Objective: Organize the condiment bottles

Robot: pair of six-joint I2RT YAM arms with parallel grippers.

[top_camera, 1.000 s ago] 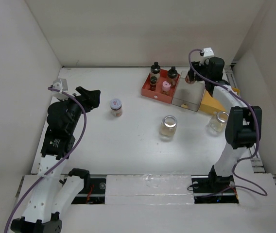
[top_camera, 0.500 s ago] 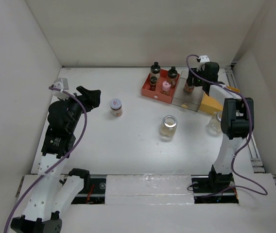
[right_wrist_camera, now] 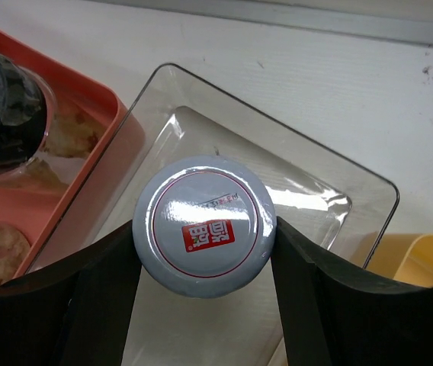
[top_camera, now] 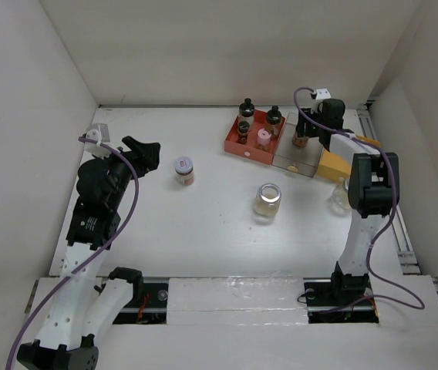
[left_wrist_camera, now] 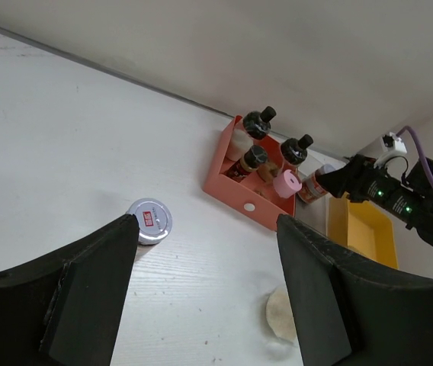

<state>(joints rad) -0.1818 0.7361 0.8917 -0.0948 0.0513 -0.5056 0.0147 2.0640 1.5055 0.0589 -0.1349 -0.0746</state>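
My right gripper (right_wrist_camera: pixel 203 229) is shut on a pale-lilac-lidded jar (right_wrist_camera: pixel 203 226) with brown contents, held upright over the clear tray (right_wrist_camera: pixel 300 145). From above, this gripper (top_camera: pixel 302 139) sits over the clear tray (top_camera: pixel 300 158). The red tray (top_camera: pixel 251 146) holds three black-capped bottles (top_camera: pixel 245 108) and a pink-capped one (top_camera: pixel 263 137). A second lilac-lidded jar (top_camera: pixel 183 169) stands on the table just right of my open, empty left gripper (top_camera: pixel 146 154). In the left wrist view this jar (left_wrist_camera: pixel 149 221) lies beside the left finger (left_wrist_camera: pixel 87 290). A wide clear jar (top_camera: pixel 267 199) stands mid-table.
A yellow tray (top_camera: pixel 333 164) lies right of the clear tray. Another clear jar (top_camera: pixel 341 193) stands beside it, partly hidden by my right arm. White walls enclose the table at the back and on both sides.
My right gripper has come down and slightly forward with the lilac-lidded jar, closer to the clear tray. The left arm has not moved.
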